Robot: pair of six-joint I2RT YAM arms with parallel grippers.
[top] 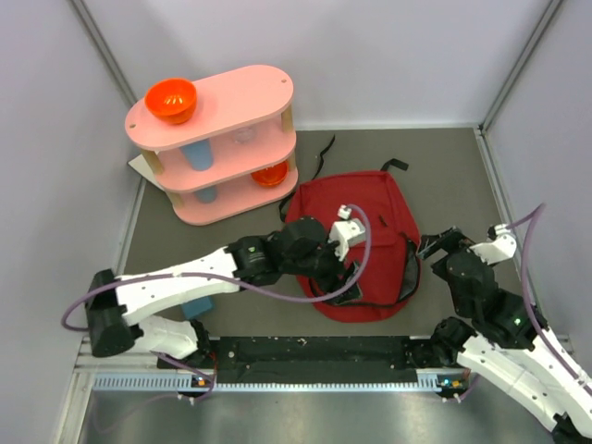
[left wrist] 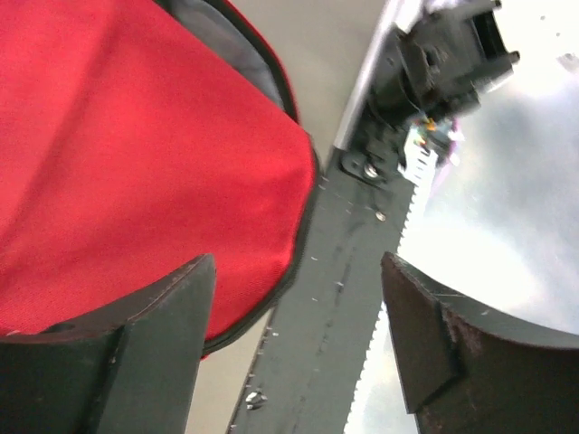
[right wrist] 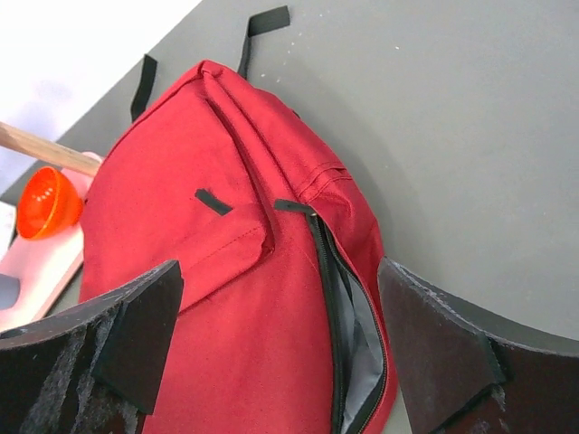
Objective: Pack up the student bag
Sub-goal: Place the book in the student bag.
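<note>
The student bag [top: 365, 208] is a dark red backpack lying flat in the middle of the table, black straps at its far end. Its side zip gapes open along the right edge and shows grey lining [right wrist: 357, 348]. My left gripper [top: 349, 282] hovers over the bag's near part, open and empty; in the left wrist view its gripper [left wrist: 298, 339] frames the bag's near edge [left wrist: 136, 181]. My right gripper [top: 432, 246] is just right of the bag, open and empty; in the right wrist view its gripper [right wrist: 289, 348] frames the bag [right wrist: 208, 298] and the open zip.
A pink three-tier shelf [top: 240, 102] stands at the back left with an orange bowl [top: 171, 100] on top, blue cups and a second orange bowl [top: 269, 173] below. A blue object [top: 196, 306] lies under the left arm. A black rail [top: 314, 351] runs along the near edge.
</note>
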